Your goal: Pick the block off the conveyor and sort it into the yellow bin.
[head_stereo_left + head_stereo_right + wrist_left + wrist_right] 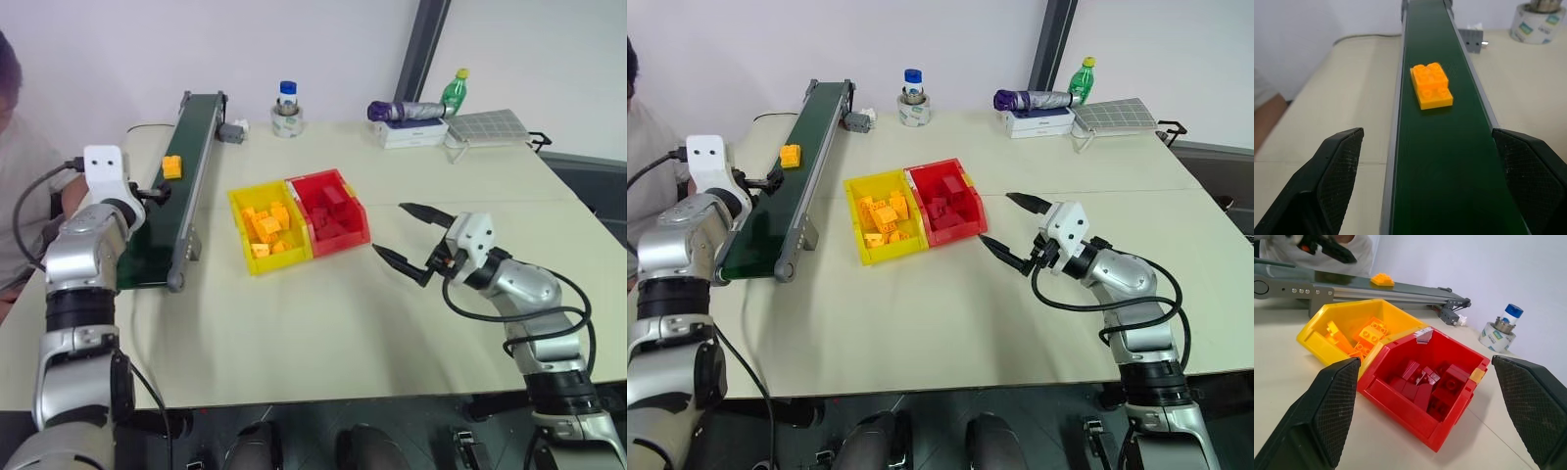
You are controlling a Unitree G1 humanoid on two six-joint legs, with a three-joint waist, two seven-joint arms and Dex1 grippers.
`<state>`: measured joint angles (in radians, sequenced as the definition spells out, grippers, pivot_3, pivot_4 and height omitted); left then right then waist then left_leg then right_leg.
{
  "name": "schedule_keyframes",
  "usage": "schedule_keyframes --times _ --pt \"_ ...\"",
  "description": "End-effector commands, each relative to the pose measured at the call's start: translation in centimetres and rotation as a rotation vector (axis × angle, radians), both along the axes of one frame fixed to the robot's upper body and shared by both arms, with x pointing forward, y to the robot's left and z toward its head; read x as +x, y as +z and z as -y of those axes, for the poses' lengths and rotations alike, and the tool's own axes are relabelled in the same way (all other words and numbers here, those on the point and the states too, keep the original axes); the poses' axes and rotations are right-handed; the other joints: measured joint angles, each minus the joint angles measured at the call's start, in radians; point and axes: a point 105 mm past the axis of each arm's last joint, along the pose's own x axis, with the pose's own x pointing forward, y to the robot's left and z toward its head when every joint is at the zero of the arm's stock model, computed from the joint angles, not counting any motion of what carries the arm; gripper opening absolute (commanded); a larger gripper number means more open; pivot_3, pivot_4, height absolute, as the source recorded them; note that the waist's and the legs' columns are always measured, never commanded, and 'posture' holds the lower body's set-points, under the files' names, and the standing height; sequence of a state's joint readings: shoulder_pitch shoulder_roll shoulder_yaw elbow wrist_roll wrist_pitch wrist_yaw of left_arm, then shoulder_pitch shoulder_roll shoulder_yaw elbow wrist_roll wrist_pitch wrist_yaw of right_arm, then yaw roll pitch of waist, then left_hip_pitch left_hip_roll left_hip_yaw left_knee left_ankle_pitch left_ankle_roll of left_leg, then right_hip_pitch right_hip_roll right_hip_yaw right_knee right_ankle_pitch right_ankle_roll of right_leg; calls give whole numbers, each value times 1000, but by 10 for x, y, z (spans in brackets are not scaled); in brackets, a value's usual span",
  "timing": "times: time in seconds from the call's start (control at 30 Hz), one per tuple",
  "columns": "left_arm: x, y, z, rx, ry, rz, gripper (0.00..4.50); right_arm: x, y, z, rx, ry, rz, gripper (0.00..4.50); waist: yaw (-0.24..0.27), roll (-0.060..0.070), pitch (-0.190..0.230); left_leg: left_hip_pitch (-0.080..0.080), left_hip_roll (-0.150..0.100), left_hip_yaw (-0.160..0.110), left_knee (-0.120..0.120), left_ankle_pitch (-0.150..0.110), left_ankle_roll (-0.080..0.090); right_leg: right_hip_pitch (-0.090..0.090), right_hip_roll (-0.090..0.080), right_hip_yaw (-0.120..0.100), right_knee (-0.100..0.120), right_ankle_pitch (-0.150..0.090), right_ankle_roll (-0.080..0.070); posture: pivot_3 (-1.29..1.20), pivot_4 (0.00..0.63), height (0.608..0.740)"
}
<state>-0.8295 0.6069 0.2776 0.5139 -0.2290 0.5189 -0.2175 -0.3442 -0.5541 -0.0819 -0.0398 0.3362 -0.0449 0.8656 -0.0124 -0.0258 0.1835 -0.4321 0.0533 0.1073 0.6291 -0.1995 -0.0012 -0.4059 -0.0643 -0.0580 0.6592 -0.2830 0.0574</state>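
One studded plastic block (pixel 1432 86), smooth green conveyor (pixel 1444 161), textured open fingers (pixel 1339 169)

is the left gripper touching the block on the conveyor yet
Apart. The left wrist view shows bare green belt between the open left gripper and the block on the conveyor.

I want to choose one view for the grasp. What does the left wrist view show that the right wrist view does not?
Left wrist view alone: the studs on top of the block, seen between the open left gripper fingers. Right wrist view alone: the yellow bin and red bin, between the open right gripper fingers. Both: block, conveyor, tape roll.
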Motion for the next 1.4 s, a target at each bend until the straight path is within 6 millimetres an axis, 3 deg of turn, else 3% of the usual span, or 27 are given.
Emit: schedule_keyframes --times 0.03,0.27,0.63,0.73,0.87,0.9,1.0,1.13,1.23,1.33,1.4 --pt "7 19 -3 25 -11 73 4426 -6 13 -2 7 4 54 4500 1 0 0 0 0 0 0 0 0 0 0 0 0 0 0 0 150 740" --pt "19 17 -3 1 -30 73 4426 -9 13 -1 7 -4 53 4500 1 0 0 0 0 0 0 0 0 0 0 0 0 0 0 0 150 740" --pt "30 -3 16 -22 -85 32 4426 -9 14 -1 2 -4 55 4500 1 -1 0 -1 0 1 2 0 0 0 1 -1 0 1 2 0 150 740" --pt "30 -12 21 -37 -91 7 3583 -9 14 -1 0 -4 56 4500 1 -1 0 -1 0 1 2 0 0 0 1 -1 0 1 2 0 150 740" --pt "27 -8 22 -35 -85 40 1580 -9 14 0 0 -6 56 4500 1 -1 0 -1 0 1 2 0 0 0 1 -1 1 1 2 0 150 740" --pt "26 -8 21 -30 -82 42 1300 -9 14 0 -1 -6 56 4500 0 -1 0 -1 0 1 2 0 0 0 1 -1 1 1 2 0 150 740" --pt "22 -4 21 -36 -79 67 1357 -8 14 0 0 -7 56 4500 -1 -1 0 -1 0 1 2 0 0 0 1 -1 1 1 2 0 150 740" --pt "17 27 54 -59 -236 196 1357 -8 14 0 0 -4 56 4500 4 -1 0 -1 0 0 3 0 0 0 1 -1 2 1 2 0 150 740" --pt "6 43 98 -13 -443 267 1357 -7 14 0 0 -2 54 4500 6 -1 1 -1 -1 0 4 0 0 1 0 0 3 1 2 0 150 740" --pt "-7 37 142 -52 -633 248 1357 -6 14 -1 -1 2 53 4500 4 -1 0 -1 -2 0 4 0 0 1 0 0 3 1 3 0 150 740" --pt "-6 29 157 -9 -639 230 1357 -5 14 -2 0 3 53 4500 3 -1 0 -1 -1 0 4 1 1 1 0 0 3 1 3 0 150 740"
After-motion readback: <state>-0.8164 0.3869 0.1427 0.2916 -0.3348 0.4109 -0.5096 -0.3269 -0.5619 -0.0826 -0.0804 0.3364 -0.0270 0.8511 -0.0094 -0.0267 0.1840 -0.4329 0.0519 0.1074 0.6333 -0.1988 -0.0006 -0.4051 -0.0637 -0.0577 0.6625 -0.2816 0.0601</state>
